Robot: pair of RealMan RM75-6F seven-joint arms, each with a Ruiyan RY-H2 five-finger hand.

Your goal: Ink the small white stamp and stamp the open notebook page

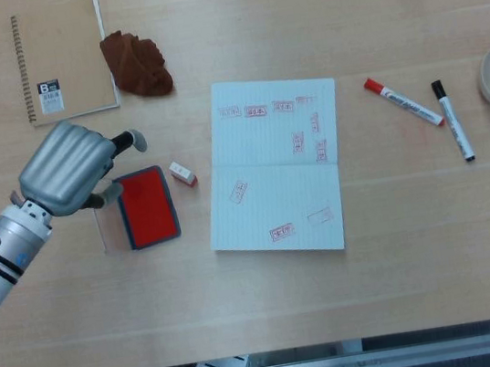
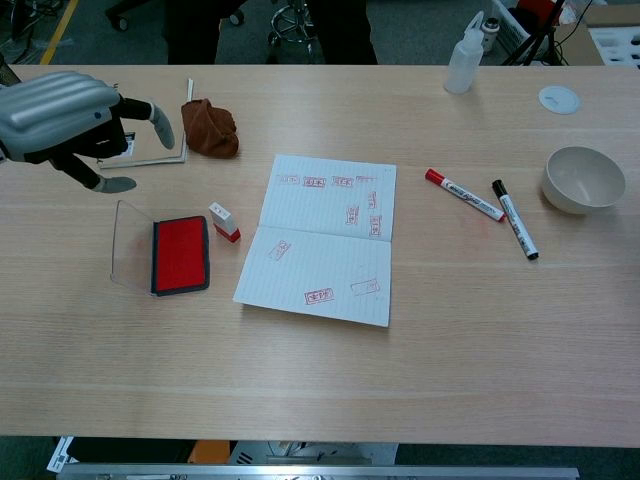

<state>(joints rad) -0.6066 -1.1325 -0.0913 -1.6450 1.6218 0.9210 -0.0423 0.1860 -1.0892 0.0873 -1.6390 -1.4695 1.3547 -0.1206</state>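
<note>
While the stamp [image 1: 183,173] lies untouched just right of the ink pad [image 1: 147,206], the head view shows the left hand [image 1: 67,167] above the pad's left side and clear lid, fingers spread and holding nothing. Right of the pad lies the open notebook [image 1: 275,166], already bearing several red marks. The right hand does not appear.

From the chest view, the left hand [image 2: 68,113] hangs above the table, up and left of the ink pad [image 2: 181,254], apart from everything. The stamp [image 2: 224,222] stands upright between pad and notebook [image 2: 322,240].

Judgement: the step in hand is the reach for the stamp. Next, the hand must travel right past the pad, lower, and pinch the stamp.
</note>
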